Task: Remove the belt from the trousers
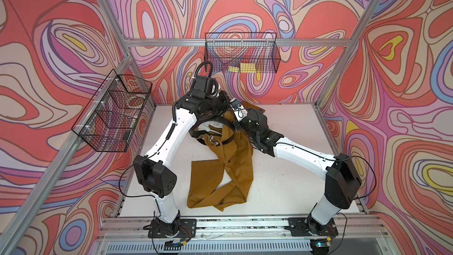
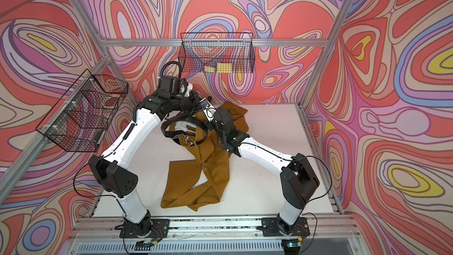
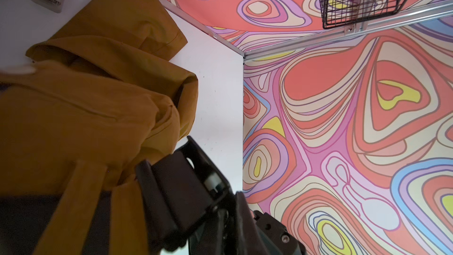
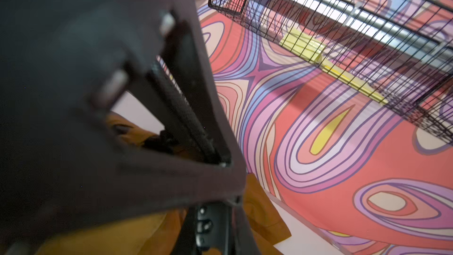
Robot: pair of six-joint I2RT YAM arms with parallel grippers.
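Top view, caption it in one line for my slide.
Mustard trousers lie crumpled on the white table, black belt looped at the waistband, left arm and right arm meeting over it.

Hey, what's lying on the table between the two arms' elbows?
The rumpled legs of the trousers lie between the left elbow and the right elbow, with bare white table on each side of them; both top views show it.
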